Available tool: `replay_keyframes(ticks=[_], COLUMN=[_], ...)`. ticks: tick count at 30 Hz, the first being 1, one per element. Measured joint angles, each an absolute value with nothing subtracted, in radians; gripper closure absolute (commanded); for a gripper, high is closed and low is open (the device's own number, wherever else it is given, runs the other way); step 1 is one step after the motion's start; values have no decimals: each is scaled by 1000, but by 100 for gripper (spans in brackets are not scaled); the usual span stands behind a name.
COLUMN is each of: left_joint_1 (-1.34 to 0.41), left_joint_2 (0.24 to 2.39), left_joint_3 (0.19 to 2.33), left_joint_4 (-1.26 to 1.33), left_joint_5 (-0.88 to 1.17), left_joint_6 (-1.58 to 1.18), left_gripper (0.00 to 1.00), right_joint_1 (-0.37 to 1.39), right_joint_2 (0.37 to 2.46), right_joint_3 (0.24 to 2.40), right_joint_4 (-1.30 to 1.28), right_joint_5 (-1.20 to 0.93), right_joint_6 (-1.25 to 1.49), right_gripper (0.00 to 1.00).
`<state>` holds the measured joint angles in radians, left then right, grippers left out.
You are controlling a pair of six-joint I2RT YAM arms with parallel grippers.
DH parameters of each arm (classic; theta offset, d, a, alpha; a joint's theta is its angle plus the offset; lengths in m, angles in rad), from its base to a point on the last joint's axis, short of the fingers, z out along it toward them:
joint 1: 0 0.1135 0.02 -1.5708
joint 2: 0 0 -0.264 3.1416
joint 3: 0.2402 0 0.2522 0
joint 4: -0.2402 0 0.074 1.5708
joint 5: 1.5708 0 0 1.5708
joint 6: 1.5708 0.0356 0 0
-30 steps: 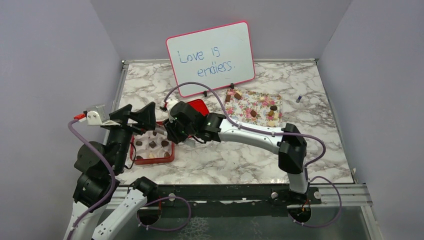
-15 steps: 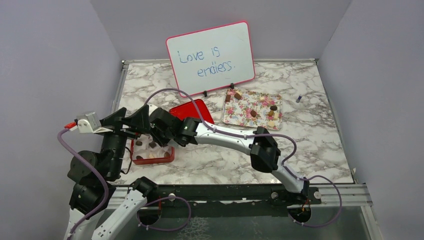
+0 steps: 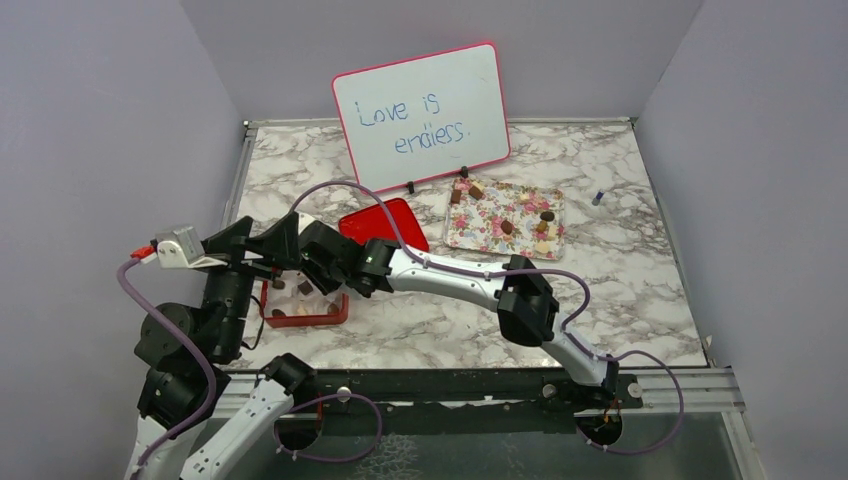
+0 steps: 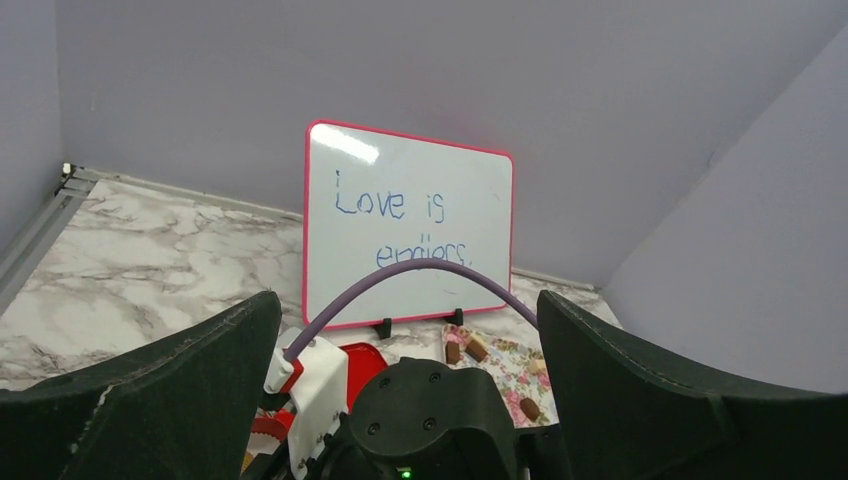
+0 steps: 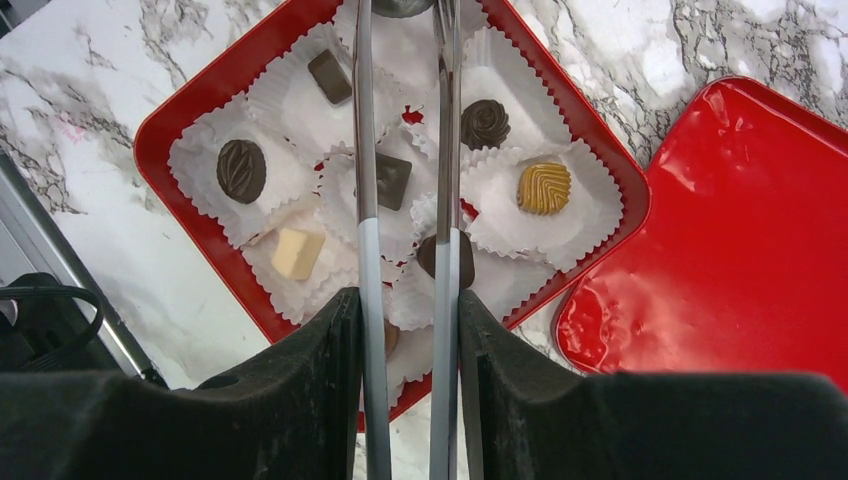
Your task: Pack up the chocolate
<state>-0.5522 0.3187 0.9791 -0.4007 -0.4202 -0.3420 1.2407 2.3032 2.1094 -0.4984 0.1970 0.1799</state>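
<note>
Lavender walls, white marble tabletop, pink-framed whiteboard at back

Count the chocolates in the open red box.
9 in the right wrist view. Upper: dark one between the jaw tips, dark bar, dark rosette. Middle: dark oval, dark square, gold ridged piece. Lower: cream block, dark round, brown one partly behind the jaws. More may be hidden.

Whiteboard upright behind floral tray, red lid.
</note>
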Motion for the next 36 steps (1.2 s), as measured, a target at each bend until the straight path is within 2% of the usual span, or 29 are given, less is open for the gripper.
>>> replay_keyframes(ticks=[12, 24, 36], left_joint_1=[-552, -552, -552], left_joint_2=[319, 327, 403], left_joint_3=[950, 910, 897], left_joint_4=[-400, -397, -391], left_joint_5=[-443, -460, -457], left_joint_6=[-323, -296, -238], left_gripper=[1, 1, 1], right_joint_1=[1243, 1244, 1244], right_joint_2=[2304, 2292, 2007], right_joint_3=[2109, 2076, 1784], right_joint_4=[-505, -501, -442], right_joint_5=[220, 242, 230], right_joint_6=[170, 166, 218], right_gripper=[55, 56, 60])
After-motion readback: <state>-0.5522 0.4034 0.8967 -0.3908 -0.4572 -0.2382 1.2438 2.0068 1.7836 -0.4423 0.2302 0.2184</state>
